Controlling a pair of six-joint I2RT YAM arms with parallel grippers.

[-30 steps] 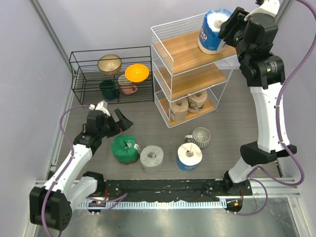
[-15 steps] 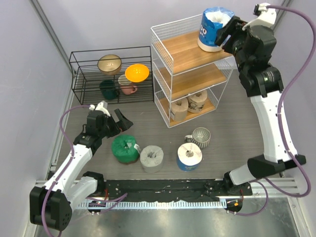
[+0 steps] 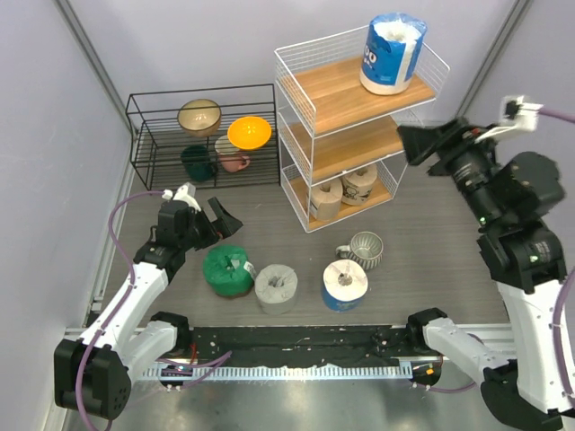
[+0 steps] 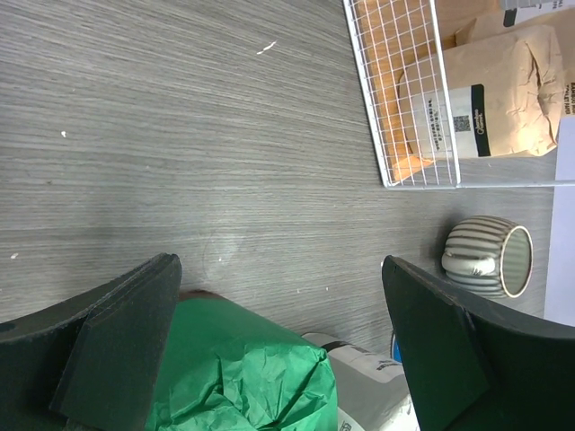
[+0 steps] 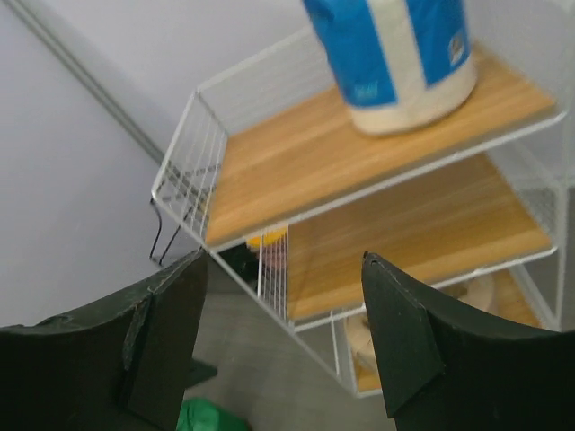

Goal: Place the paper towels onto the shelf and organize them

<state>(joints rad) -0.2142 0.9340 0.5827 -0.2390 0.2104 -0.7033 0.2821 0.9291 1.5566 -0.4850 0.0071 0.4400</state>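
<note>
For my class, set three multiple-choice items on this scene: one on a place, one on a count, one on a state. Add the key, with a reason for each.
1. On which tier of the shelf does the blue roll stand?
A bottom
B middle
C top

2. How many rolls are on the table?
A two
B three
C five

3. How are the right jaws?
A shut on a roll
B shut on nothing
C open and empty

Key:
1 C: it stands upright on the highest board.
2 B: a green roll, a grey roll and a second blue roll sit in a row.
3 C: the right wrist view shows a wide gap with nothing in it.
</note>
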